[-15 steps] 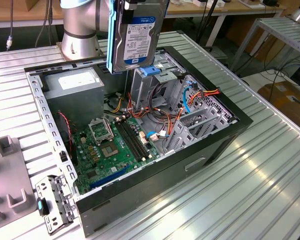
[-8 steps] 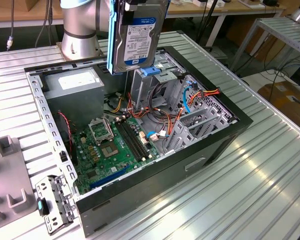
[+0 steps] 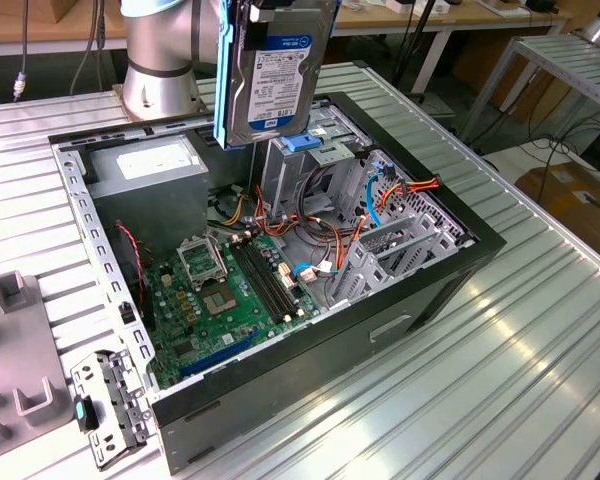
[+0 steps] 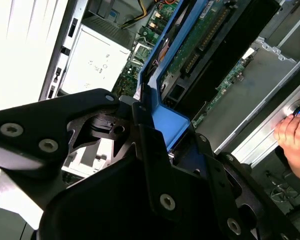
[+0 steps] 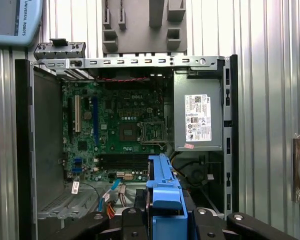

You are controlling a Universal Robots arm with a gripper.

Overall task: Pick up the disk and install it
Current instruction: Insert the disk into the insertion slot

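A robotics lab: aluminium workbench (image 3: 500, 400), robot arm (image 3: 160, 60).

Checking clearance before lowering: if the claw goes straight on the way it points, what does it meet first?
Likely the metal drive cage, struck by the disk the claw holds; depth is unclear.

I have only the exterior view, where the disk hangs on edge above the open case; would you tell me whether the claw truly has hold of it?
Observer: Yes. In the second wrist view the claw is shut on the blue side rail of the disk.
Operator: Thank you. Is anyone near the work area?
Observer: In the second wrist view a person's hand rests on a metal surface outside the case, well apart from the disk.
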